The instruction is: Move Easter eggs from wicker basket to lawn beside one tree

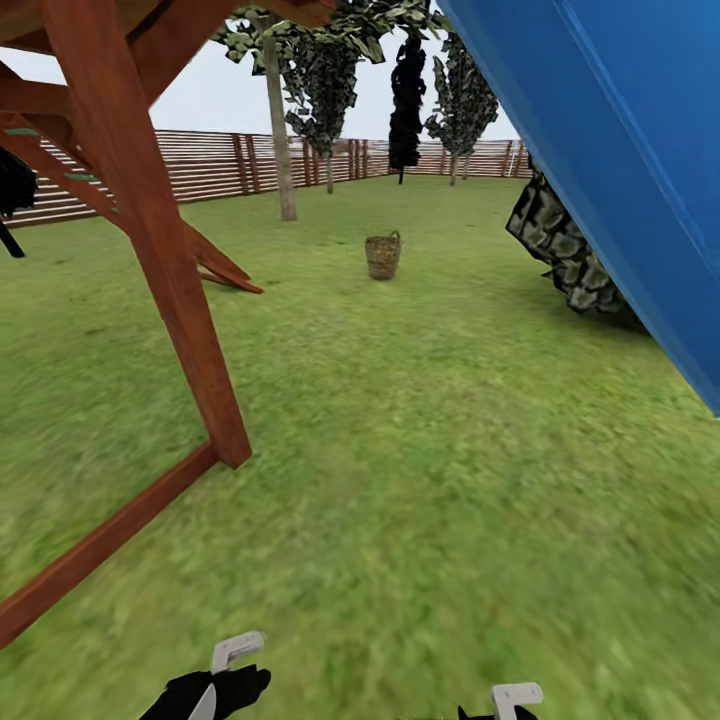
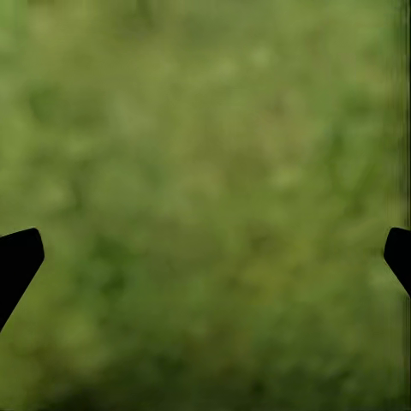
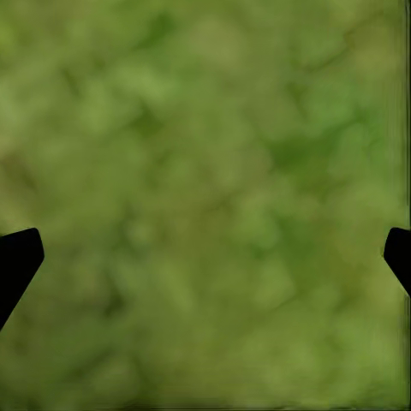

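Note:
The wicker basket [image 1: 382, 256] stands upright on the lawn [image 1: 420, 450], far ahead of me near the middle of the head view. Its inside is hidden from here, so the Easter eggs are out of view. A tall grey-brown tree [image 1: 279, 140] rises behind and to the left of the basket. My left gripper [image 2: 205, 257] is open over blurred grass, with one dark fingertip at each side edge of the left wrist view. My right gripper [image 3: 205, 257] is open the same way, nothing between its fingers. Both arms sit low at the head view's near edge.
A wooden playset frame [image 1: 160, 230] with slanted beams stands close on the left. A blue slide [image 1: 630, 150] slopes down on the right, with a leafy bush [image 1: 562, 245] behind it. A brown slat fence [image 1: 220, 165] and thin dark-leaved trees [image 1: 407, 100] line the back.

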### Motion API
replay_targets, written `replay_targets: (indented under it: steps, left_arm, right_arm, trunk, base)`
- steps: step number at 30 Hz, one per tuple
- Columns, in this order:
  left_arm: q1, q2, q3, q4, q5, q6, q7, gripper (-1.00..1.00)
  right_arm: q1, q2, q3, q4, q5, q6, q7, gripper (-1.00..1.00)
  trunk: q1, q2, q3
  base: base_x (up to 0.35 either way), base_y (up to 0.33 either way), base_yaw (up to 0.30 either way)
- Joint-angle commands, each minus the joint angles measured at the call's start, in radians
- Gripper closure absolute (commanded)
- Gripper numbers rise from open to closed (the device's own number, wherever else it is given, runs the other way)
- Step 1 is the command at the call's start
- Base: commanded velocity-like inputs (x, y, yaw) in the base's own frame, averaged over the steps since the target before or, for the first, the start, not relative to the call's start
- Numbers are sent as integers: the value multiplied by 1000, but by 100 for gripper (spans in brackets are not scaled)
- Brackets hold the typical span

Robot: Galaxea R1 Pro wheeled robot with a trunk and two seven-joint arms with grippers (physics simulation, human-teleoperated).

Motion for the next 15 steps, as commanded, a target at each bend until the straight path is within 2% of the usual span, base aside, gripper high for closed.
replay_targets:
  steps: [1, 8, 15]
  left_arm:
    - [0, -1, 7, -3, 1, 7, -4, -100]
    - [0, -1, 7, -2, 1, 7, -4, -100]
    - [0, -1, 7, -1, 1, 7, -4, -100]
  right_arm:
    - [-1, 0, -1, 1, 7, -3, -1, -100]
    - [-1, 1, -1, 1, 8, -3, -1, -100]
    - [-1, 1, 4, 25, 8, -25, -2, -100]
  trunk:
    - [0, 0, -2]
    - [0, 0, -8]
    - [0, 0, -14]
  base:
    - [0, 0, -211]
    - [0, 0, -66]
    - [0, 0, 45]
